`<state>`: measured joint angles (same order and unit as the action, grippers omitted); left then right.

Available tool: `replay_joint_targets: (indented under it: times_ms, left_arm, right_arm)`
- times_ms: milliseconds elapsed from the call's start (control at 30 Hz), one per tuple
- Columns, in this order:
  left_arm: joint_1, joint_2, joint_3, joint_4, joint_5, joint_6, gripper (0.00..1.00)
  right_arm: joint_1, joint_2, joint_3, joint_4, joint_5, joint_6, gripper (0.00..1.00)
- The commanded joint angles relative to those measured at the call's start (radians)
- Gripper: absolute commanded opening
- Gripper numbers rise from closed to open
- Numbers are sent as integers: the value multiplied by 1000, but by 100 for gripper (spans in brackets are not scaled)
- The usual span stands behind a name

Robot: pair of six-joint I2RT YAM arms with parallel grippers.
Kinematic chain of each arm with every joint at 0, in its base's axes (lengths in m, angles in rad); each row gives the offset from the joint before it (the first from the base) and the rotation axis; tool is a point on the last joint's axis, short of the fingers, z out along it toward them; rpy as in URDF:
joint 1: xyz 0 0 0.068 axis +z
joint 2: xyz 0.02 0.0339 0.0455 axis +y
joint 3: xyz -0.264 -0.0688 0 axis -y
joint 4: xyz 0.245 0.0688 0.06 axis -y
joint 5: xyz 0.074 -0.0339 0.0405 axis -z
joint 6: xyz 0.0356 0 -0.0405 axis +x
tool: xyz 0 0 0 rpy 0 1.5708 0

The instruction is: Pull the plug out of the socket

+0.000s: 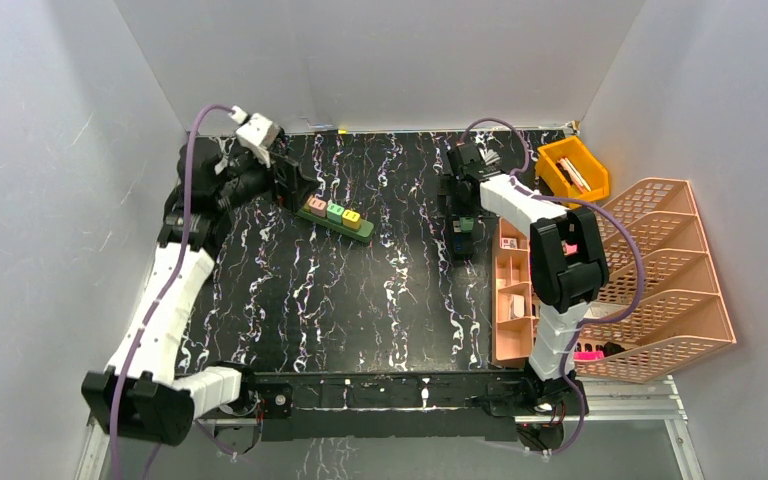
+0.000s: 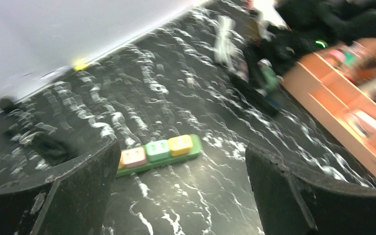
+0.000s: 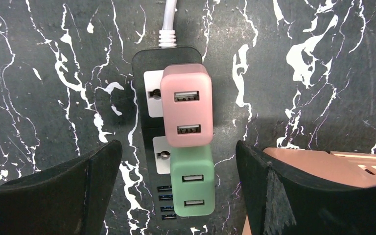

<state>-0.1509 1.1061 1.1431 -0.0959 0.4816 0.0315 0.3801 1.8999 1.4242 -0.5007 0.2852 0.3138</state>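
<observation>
Your right gripper (image 3: pixel 177 149) hangs wide over the green plug (image 3: pixel 192 186), pink plug (image 3: pixel 186 105) at its twelve o'clock; your left gripper (image 2: pixel 182 151) stands wide too.

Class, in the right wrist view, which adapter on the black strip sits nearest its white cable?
The pink adapter, right beside the white cable; the green adapter sits one socket further along the black strip.
</observation>
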Motion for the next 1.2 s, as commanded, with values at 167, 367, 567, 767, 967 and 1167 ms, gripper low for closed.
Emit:
replay_joint_targets:
  times_ms: [167, 367, 567, 767, 967, 1167]
  left_arm:
    - [14, 171, 290, -495, 656, 322, 98]
    - [-2, 252, 371, -484, 380, 123, 98]
    - [-9, 396, 521, -445, -332, -56, 98]
    - [-24, 502, 610, -483, -531, 113, 98]
    - [-75, 523, 709, -743, -119, 455, 98]
    - [-130, 787, 1200, -1161, 104, 513, 98]
  right_arm:
    - [-1, -44, -20, 28, 24, 33, 80]
    - [0, -62, -40, 29, 43, 35, 73]
    - [-1, -80, -67, 38, 26, 52, 24]
    - [-1, -100, -78, 52, -30, 54, 0]
    - [-1, -143, -98, 86, -109, 76, 0]
    - [1, -151, -104, 99, -188, 95, 0]
